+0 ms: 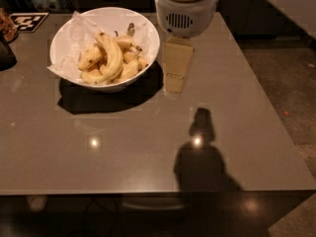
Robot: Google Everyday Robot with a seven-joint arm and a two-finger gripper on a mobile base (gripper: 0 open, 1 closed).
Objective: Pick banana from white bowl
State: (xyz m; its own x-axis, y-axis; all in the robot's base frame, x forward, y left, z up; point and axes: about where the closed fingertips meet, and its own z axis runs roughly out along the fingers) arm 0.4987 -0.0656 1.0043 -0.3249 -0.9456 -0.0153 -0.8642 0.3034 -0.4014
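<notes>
My pincer (pixel 175 80) hangs just outside the white bowl (pixel 116 86), off its right rim, under my white wrist housing (pixel 186 9). From this view I cannot tell whether it stands apart or together, but it is well above the tabletop (pixel 148 147). It holds nothing. That is the first risk: if I go down from here I meet the rim or the bare tabletop beside the bowl, and a knock on that glossy wall could shove or tip it. I judge I must first cross inward over the rim. The banana (pixel 114 58) lies near the middle of the bowl, arched over the shorter bananas (pixel 129 68) that crowd under and beside it, touching them. If I close on it at a crowded spot I may pinch a neighbour as well, or wedge against one and grip nothing. Its strong curve gives a poor seat, so a grasp near either end could let it swing or slip out on the lift. The crumpled paper (pixel 74 33) lines the bowl's left side and back, so if I catch it the whole lining could come up with the fruit. Further left of the bowl a dark object (pixel 5 56) sits at the tabletop's edge, well clear of my path.
</notes>
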